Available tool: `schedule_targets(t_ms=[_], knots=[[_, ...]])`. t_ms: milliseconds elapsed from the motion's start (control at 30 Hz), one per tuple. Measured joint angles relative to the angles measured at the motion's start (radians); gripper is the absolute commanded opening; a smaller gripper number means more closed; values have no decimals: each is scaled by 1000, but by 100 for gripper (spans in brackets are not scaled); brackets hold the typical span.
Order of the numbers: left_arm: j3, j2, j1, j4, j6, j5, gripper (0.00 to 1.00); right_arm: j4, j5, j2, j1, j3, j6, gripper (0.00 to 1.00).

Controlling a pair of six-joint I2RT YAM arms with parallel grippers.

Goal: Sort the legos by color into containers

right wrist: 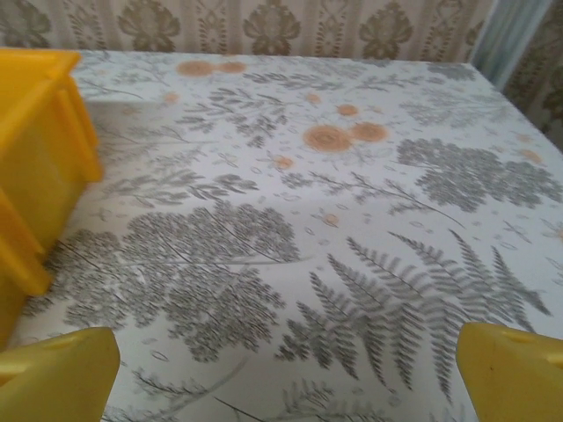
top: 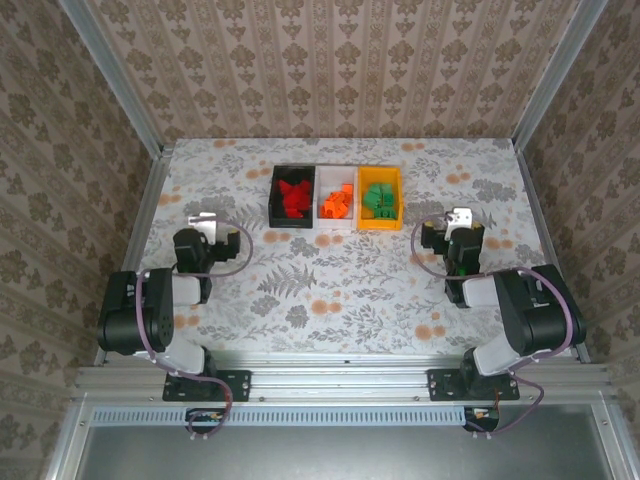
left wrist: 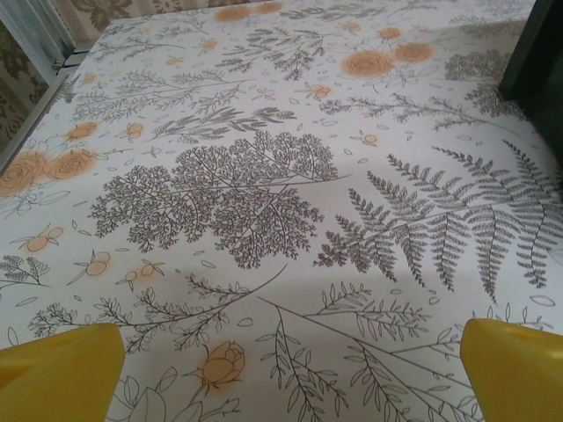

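- Table [top: 330, 290], covered in a flower-and-fern cloth, carries everything; no loose brick shows on its open cloth in the top view or in either wrist view.
- Containers stand in a tight left-to-right row at the far centre, walls touching: black bin [top: 277, 200] on the left, white bin [top: 337, 228] in the middle, yellow-orange bin [top: 380, 225] on the right. Each opens upward, and each long axis runs near to far.
- Left gripper [top: 212, 228] sits near and left of the row, jaws spread wide and holding nothing, with bare cloth between its yellow fingertips [left wrist: 62, 369].
- Right gripper [top: 455, 228] sits near and right of the row, also spread wide and empty. Its wrist camera has the yellow-orange bin's wall just to the left.
- Legos lie sorted: red legos [top: 293, 196] in the black bin, orange legos [top: 336, 200] in the white, green legos [top: 378, 196] in the yellow-orange. Their pointing and long axes are too small to tell.
- Judgement: sorting looks finished. The risk is a sideways arm swing, likeliest from the right, clipping a bin and spilling bricks across colours.
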Motion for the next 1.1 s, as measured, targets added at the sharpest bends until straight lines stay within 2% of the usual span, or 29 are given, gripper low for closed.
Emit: schedule_targets(t_ms=[267, 667, 1100], knots=[[10, 0, -2, 1, -9, -5, 100, -37, -92, 0, -43, 32, 25, 100], [10, 0, -34, 1, -9, -68, 100, -45, -99, 0, -39, 32, 25, 100], [11, 0, -32, 0, -9, -71, 100, -45, -100, 0, -39, 32, 25, 100]])
